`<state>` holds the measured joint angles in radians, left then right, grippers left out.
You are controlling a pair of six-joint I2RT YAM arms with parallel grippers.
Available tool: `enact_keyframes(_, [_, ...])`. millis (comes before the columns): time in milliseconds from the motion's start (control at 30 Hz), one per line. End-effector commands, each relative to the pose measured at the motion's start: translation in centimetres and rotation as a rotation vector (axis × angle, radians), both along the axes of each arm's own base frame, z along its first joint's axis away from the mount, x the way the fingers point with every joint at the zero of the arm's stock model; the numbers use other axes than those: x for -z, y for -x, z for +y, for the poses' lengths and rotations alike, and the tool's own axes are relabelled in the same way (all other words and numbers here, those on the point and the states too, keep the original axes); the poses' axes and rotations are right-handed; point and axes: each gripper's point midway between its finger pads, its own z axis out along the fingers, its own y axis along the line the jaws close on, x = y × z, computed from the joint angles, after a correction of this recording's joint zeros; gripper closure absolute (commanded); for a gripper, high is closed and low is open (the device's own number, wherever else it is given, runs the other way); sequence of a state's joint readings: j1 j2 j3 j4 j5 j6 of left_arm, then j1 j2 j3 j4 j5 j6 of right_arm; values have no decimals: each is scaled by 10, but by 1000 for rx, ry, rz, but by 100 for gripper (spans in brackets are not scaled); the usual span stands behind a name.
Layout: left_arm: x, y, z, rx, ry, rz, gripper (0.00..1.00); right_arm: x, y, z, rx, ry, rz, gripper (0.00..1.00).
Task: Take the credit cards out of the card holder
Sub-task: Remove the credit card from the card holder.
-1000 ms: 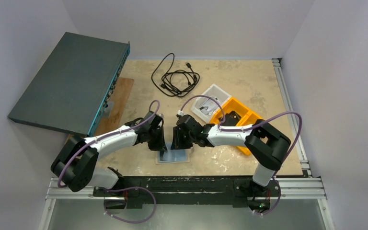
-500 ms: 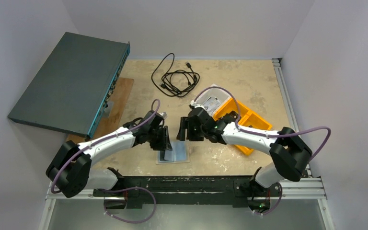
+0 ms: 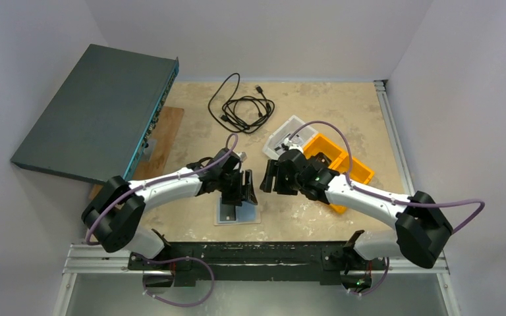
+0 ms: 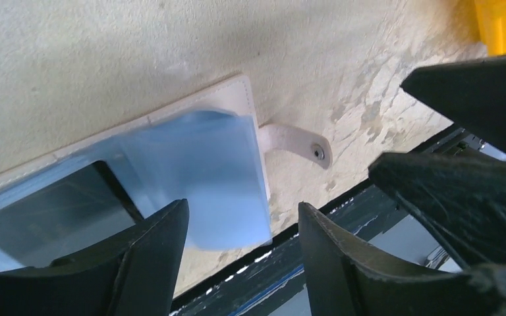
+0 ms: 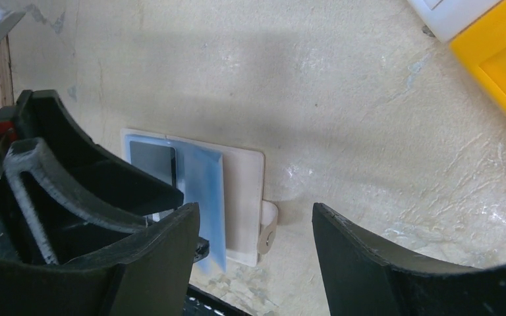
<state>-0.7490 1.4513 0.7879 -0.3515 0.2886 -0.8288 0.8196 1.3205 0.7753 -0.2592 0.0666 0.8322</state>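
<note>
The card holder (image 3: 236, 214) lies open and flat near the table's front edge, cream outside and blue-grey inside. Its closure tab (image 4: 300, 141) points sideways. A dark card (image 5: 153, 161) sits in one half, and a translucent blue flap (image 4: 201, 174) stands partly raised over the other half. My left gripper (image 3: 244, 193) hovers just above the holder, open, with nothing between its fingers. My right gripper (image 3: 269, 178) hangs open to the holder's right and a little behind it, also empty. In the right wrist view the holder (image 5: 244, 178) lies below the right gripper (image 5: 257, 214), beside the left arm's fingers (image 5: 72, 171).
An orange bin (image 3: 339, 168) and a white tray (image 3: 290, 131) sit behind the right arm. A coiled black cable (image 3: 240, 105) lies at the back. A dark grey box (image 3: 95, 112) leans at the left over a wooden board (image 3: 161, 141). The black front rail (image 3: 257, 253) borders the table.
Both grippers have opened and drawn away from the holder. The left moved right and up, the right swung back to the right. The blue flap is let go.
</note>
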Motion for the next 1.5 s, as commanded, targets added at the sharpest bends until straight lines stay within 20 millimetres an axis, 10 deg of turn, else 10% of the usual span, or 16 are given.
enact_keyframes(0, [-9,-13,-26,-5,82,-5,36,-3,-1,-10,44,-1,-15,37])
enact_keyframes(267, [16,-12,-22,-39,22,52,35,-2,3,-8,32,-12,-1,37])
enact_keyframes(700, [-30,-18,49,-149,-136,-129,37,-20,5,32,-83,-76,-20,38])
enact_keyframes(933, [-8,-16,97,-244,-185,-87,59,-29,10,84,-197,-196,16,42])
enact_keyframes(1467, [20,-14,95,-227,-205,-31,100,20,17,122,-288,-244,157,64])
